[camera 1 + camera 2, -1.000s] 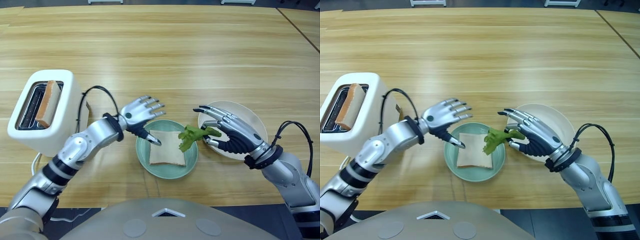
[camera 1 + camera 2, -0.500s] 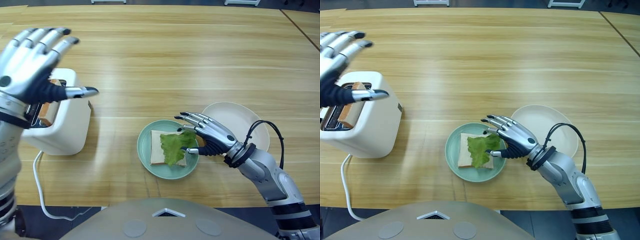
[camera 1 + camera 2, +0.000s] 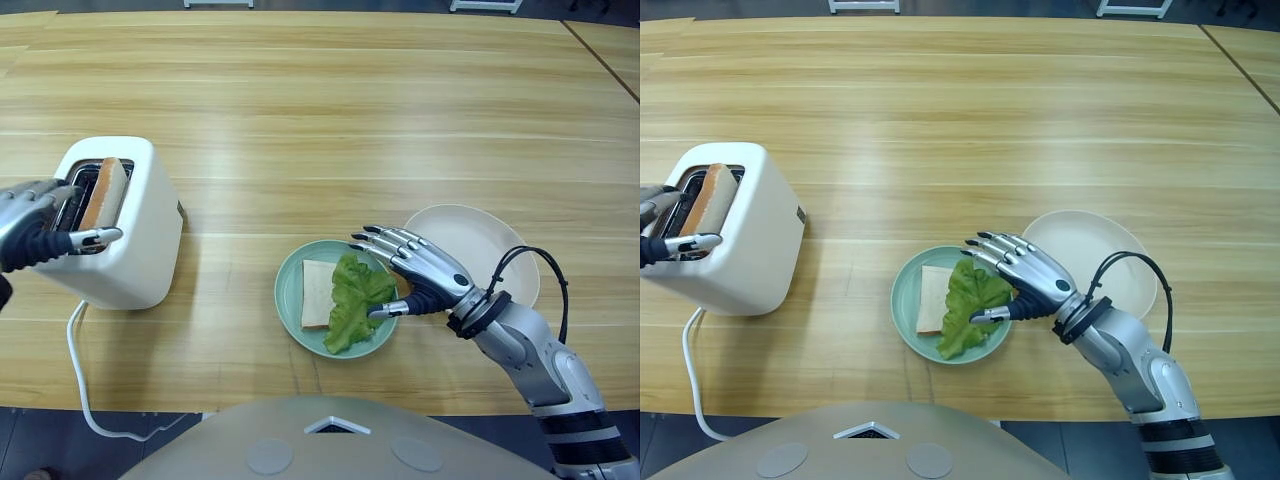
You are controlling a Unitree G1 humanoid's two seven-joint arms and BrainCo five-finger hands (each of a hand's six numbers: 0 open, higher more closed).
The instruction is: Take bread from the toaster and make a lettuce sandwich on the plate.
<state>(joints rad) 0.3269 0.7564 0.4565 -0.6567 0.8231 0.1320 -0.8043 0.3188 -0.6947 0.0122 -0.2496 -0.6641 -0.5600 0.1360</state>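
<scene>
A white toaster stands at the left of the desk, with one bread slice upright in its slot and a white cord trailing toward the near edge. The left hand is at the toaster's left side, level with the slot and right beside that slice; I cannot tell whether it is closed on the slice or apart. Near the middle of the desk sits a green plate holding a second slice laid flat, with a lettuce leaf draped over its right part and reaching the plate's rim. The right hand hovers at the plate's right edge with its fingers spread wide over the lettuce, gripping nothing. A white plate lies just behind that hand.
</scene>
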